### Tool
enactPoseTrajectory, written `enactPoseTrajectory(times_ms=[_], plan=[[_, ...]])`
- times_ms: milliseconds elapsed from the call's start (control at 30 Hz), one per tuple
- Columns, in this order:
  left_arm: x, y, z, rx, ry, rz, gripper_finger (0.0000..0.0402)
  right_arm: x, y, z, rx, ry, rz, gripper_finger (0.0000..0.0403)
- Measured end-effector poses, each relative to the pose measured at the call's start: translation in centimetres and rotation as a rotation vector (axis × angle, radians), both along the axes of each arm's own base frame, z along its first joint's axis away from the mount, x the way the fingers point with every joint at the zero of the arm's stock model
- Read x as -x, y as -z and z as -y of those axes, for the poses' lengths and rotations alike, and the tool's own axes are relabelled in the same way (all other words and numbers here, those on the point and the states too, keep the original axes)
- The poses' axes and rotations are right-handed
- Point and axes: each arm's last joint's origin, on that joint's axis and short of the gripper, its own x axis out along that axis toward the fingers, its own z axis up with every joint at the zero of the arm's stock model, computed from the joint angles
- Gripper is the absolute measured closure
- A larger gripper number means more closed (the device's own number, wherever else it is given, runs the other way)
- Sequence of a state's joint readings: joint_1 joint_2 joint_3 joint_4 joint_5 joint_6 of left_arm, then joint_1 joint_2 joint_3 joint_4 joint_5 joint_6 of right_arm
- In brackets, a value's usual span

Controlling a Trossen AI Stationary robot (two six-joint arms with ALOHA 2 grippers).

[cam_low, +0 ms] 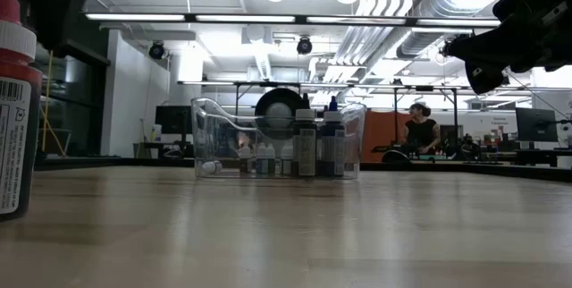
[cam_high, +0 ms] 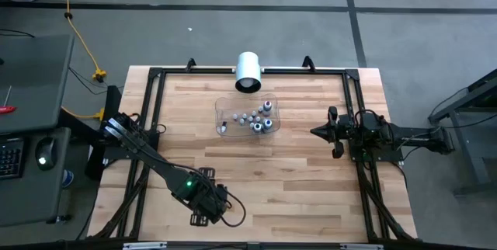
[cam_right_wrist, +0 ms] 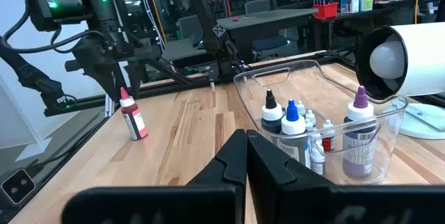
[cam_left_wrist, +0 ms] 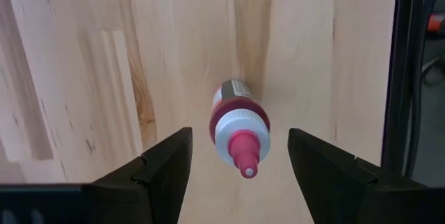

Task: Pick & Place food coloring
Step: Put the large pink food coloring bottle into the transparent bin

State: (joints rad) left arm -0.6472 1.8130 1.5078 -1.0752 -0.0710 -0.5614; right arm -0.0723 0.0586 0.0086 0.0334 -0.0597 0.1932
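A red food coloring bottle (cam_left_wrist: 238,123) with a white collar and pink tip stands upright on its base on the wood, near the table's near edge; it also shows in the low view (cam_low: 12,118) and the right wrist view (cam_right_wrist: 132,117). My left gripper (cam_left_wrist: 238,160) (cam_high: 205,208) is open right above it, with a finger on either side of the cap and clear of it. Several more food coloring bottles (cam_right_wrist: 290,123) (cam_high: 258,118) stand in the clear tray (cam_high: 233,109). My right gripper (cam_right_wrist: 247,156) (cam_high: 317,132) is shut and hovers right of the tray.
A large white cylinder (cam_high: 248,71) lies at the far edge behind the tray (cam_low: 207,136). A black frame (cam_high: 155,102) runs along the table's sides. Bare wood (cam_high: 295,188) lies between the tray and the near edge. A person (cam_low: 420,131) sits far off in the room.
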Motion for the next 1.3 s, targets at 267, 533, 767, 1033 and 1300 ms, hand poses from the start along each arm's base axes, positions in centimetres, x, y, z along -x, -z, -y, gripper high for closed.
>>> enactPoseTrajectory(times_ms=[267,533,767,1033,1300], plan=[[0.1,0.5,-0.1,-0.047,0.157,0.004,0.0167,0.0,0.0,0.0,0.0,0.0,0.0,0.0402],[0.1,1.1,-0.1,-0.064,0.236,0.018,0.0167,0.0,0.0,0.0,0.0,0.0,0.0,0.0402],[0.0,1.1,0.1,-0.041,0.264,0.028,0.0177,0.0,0.0,0.0,0.0,0.0,0.0,0.0402],[0.0,1.1,0.1,-0.035,0.266,0.026,0.0247,0.0,0.0,0.0,0.0,0.0,0.001,0.0402],[0.0,1.1,0.1,-0.019,0.27,0.018,0.0281,0.0,0.0,0.0,0.0,0.0,0.001,0.0402]])
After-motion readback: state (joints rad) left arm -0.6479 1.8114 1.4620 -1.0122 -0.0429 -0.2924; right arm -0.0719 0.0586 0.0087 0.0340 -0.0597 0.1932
